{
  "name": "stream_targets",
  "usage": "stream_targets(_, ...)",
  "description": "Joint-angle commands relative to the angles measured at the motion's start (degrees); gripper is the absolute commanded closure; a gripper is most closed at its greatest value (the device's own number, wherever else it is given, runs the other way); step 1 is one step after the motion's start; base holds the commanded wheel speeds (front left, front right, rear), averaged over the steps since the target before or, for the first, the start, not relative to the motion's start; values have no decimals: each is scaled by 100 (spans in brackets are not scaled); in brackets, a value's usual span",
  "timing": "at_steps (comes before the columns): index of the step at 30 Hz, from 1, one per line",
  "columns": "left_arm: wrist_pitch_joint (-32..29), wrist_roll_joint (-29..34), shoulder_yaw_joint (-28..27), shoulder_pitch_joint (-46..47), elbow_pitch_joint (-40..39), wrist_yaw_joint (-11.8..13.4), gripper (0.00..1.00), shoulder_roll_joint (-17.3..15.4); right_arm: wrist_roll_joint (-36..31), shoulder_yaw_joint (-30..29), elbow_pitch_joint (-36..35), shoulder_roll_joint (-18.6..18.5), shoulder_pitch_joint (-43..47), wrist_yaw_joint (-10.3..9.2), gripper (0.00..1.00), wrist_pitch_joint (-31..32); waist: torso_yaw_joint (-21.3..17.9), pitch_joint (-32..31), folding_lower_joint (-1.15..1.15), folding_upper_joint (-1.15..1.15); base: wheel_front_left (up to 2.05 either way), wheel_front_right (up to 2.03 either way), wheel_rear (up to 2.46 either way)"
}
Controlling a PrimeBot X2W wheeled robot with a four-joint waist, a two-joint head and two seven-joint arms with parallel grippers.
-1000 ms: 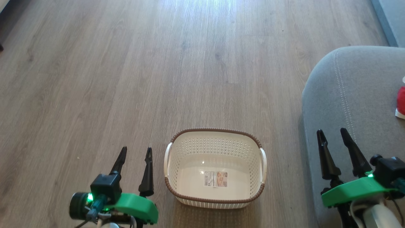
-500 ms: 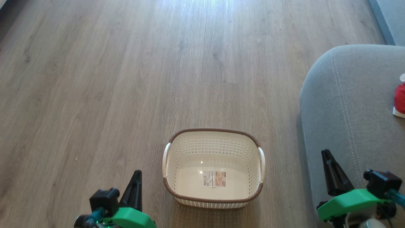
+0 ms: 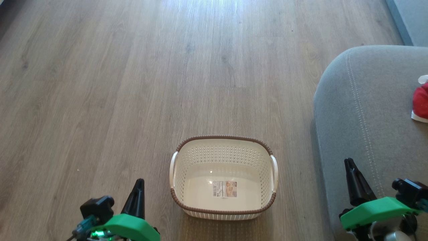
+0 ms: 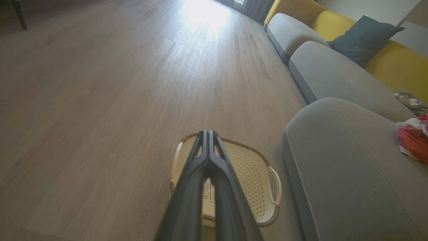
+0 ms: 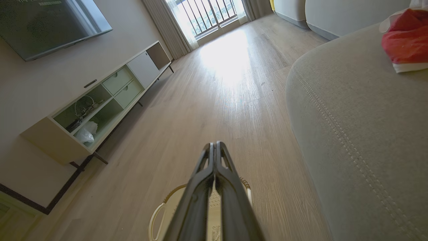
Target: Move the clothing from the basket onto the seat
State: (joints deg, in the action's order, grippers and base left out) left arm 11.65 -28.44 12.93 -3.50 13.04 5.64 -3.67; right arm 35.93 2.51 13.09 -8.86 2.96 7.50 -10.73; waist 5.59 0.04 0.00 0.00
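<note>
Both shut and empty: left pincer [image 3: 139, 184], right pincer [image 3: 349, 165]. Basket [image 3: 223, 137] sits bare at 12 o'clock; clothing [image 3: 420, 104] lies on the seat [image 3: 357, 113] at 2 o'clock. I judge the transfer still to be done; next, the clothing.

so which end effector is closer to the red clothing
Right. The right end effector hangs by the seat's near edge, with the clothing farther along the same cushion. The left end effector is over the floor on the basket's far side.
</note>
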Motion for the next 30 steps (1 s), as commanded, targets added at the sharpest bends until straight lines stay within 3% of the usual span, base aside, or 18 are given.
stream_targets(1, -19, -180, -113, 277, -152, -60, 100, -47, 159, -49, -160, 2, -285, 0, 100, 44, -8, 0, 0, 0, 0, 0, 0)
stream_targets(30, -442, -2085, -523, 468, -92, -425, 100, -99, 1767, -277, -88, 160, -466, 0, 100, 516, -168, 5, 0, 0, 0, 0, 0)
